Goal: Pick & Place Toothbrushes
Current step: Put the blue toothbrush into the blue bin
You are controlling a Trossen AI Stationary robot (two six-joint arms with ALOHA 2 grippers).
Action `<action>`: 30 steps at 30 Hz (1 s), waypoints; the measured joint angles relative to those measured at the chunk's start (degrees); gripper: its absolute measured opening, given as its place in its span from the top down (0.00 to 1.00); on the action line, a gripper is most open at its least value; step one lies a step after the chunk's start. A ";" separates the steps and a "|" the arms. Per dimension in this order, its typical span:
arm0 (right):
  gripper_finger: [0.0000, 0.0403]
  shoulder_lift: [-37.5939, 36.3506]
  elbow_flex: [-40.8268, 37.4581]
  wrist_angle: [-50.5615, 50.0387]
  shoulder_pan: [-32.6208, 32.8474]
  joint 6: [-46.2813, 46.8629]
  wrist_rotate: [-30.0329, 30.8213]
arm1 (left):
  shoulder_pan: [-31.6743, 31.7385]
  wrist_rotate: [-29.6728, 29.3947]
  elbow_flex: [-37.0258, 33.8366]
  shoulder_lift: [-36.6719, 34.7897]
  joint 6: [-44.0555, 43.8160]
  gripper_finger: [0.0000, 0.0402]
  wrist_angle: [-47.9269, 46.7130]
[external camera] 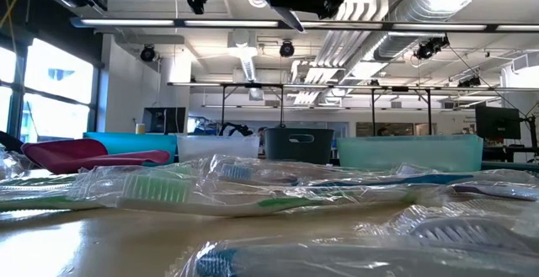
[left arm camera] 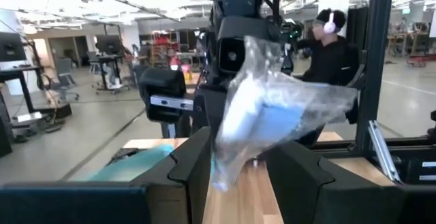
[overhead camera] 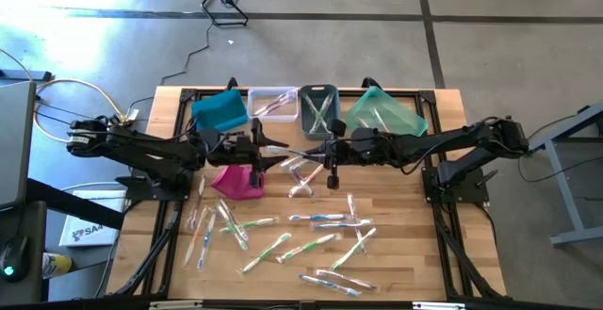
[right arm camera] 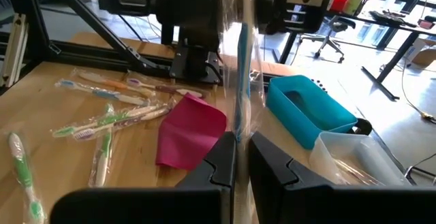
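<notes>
High view: a pale wooden table (overhead camera: 396,263) stands on a grey concrete floor (overhead camera: 113,37), framed by black rails. Along its far edge sit 4 bins: a blue bin (overhead camera: 220,111), a clear bin (overhead camera: 274,102), a grey bin (overhead camera: 318,108) and a teal bin (overhead camera: 384,112). A magenta pouch (overhead camera: 236,180) lies near the left arm's base. Wrapped toothbrushes (overhead camera: 316,220) are scattered over the near half of the table, some touching or crossing.

Both arms meet above the table's middle. The left gripper (left arm camera: 235,166) has its fingers spread around one end of a wrapped blue toothbrush (left arm camera: 262,125). The right gripper (right arm camera: 242,152) has its fingers pressed together, pinching the thin clear wrapper of that same toothbrush, which stands upright in its wrist view.

In the low view the room behind is a large workshop with white ceiling ducts (external camera: 421,7) and windows (external camera: 50,92). In the left wrist view a person (left arm camera: 334,54) wearing headphones stands beyond the table.
</notes>
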 joint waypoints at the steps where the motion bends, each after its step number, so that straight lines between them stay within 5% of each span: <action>1: 0.96 0.00 0.00 0.00 0.00 0.00 0.02 | -0.07 0.01 0.00 -0.01 0.02 0.67 0.07; 10: 0.96 0.00 0.00 -0.02 -0.02 0.00 0.17 | -0.09 0.00 0.00 -0.02 0.20 0.68 0.04; 22: 0.96 0.00 0.00 -0.04 0.00 0.00 -0.05 | -0.08 -0.24 0.00 -0.02 0.19 0.96 0.00; 30: 0.96 0.00 0.00 -0.11 0.00 0.00 -0.07 | -0.09 -0.22 -0.02 -0.04 -0.21 0.97 -0.15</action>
